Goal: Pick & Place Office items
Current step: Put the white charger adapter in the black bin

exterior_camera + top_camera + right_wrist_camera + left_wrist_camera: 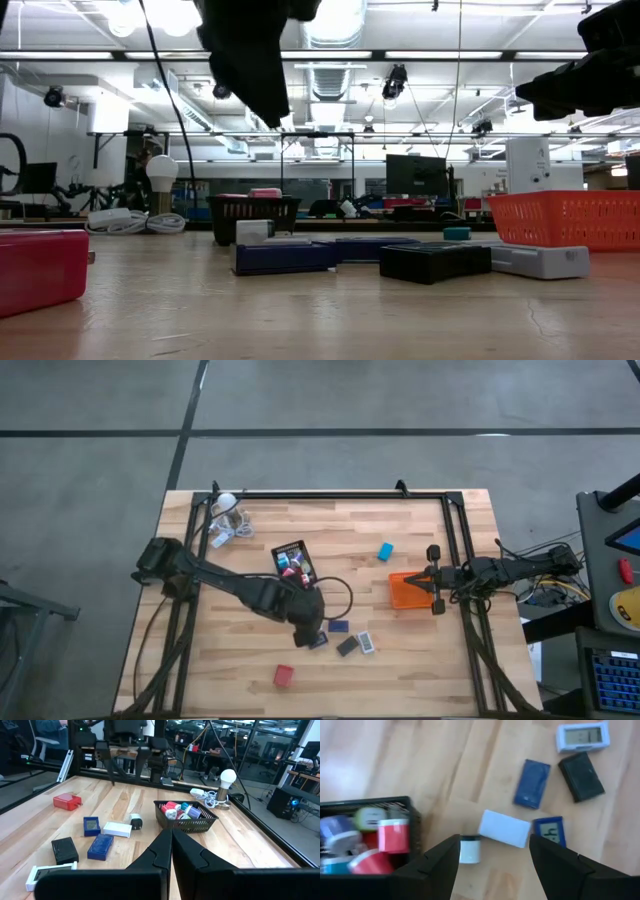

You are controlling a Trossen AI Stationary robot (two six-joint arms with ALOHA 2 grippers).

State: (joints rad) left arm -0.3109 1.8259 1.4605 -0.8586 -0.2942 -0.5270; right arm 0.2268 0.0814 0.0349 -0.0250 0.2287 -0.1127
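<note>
1. From overhead, the left arm hides most of what's under it. You only see a dark blue flat piece [338, 626], a black one [347, 646] and a white-grey display piece [367, 643] poking out beside the left gripper [311, 636], plus a red block [284, 675] well off on its own and a light blue block [385, 550] up near the orange tray [405, 591].
2. The left wrist camera fills that in: below the gripper [492, 852] sit a small white piece with a black cap [469, 848], a white rectangle [504, 828] just beside it, and a blue display piece [550, 830].
3. The black mesh tray [415, 827] already has red, blue and greenish pieces in it.
4. Left gripper hangs over the table about half open, holding nothing, touching nothing.
5. Right gripper [170, 840] is closed tight, empty, parked by the orange tray.
</note>
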